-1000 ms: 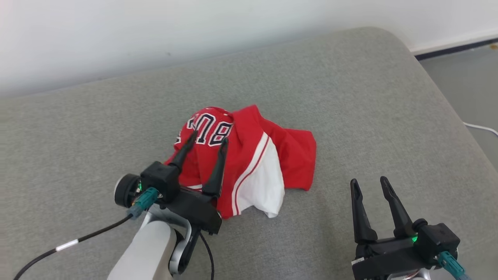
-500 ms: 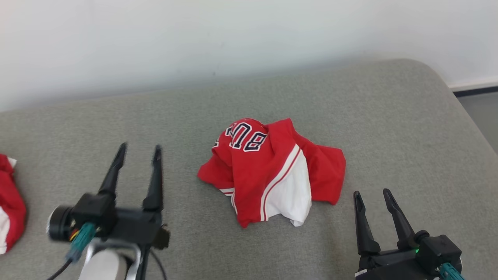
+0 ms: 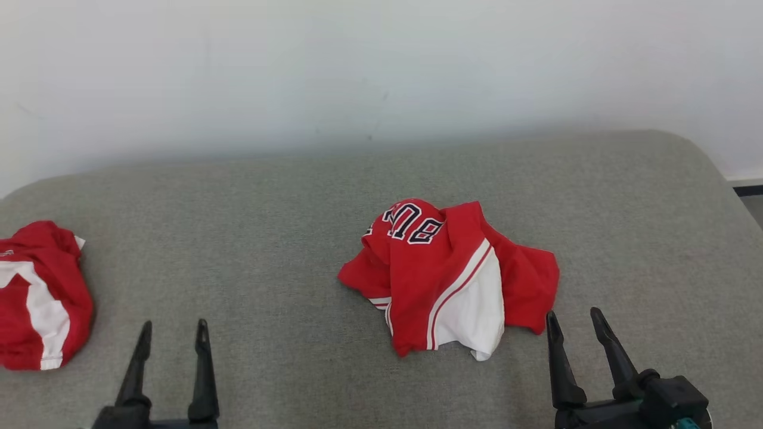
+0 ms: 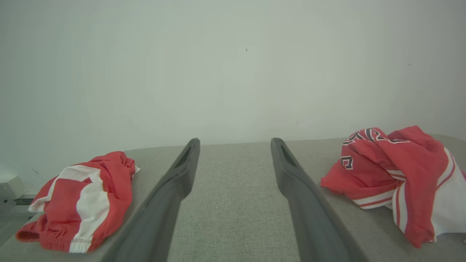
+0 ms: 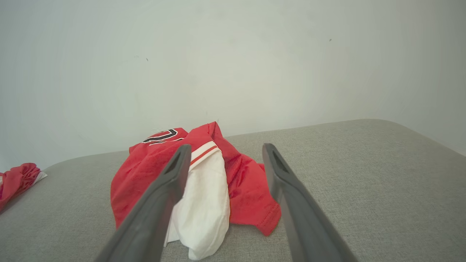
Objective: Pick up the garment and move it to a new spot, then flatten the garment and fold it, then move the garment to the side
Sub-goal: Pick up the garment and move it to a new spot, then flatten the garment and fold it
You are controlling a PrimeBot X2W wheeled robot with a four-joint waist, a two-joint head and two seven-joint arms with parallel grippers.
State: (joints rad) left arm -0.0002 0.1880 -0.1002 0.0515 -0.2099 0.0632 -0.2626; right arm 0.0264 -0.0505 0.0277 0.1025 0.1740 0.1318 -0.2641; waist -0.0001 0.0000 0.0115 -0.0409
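The right end effector (image 5: 226, 147) holds its two dark fingers spread apart with nothing between them, low over the grey cushion (image 5: 364, 182). A crumpled red-and-white garment (image 5: 145, 174) lies just past them. A second red bundle (image 5: 18, 178) lies far left, with a white wall (image 5: 233, 54) behind.

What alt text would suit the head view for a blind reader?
A crumpled red and white numbered garment lies on a grey cushion. The left gripper and right gripper, both open, rise from the bottom edge; a second red garment sits far left.

Crumpled red-and-white garment (image 3: 447, 274) with dark numerals, in a heap, middle of the grey cushion (image 3: 268, 238)
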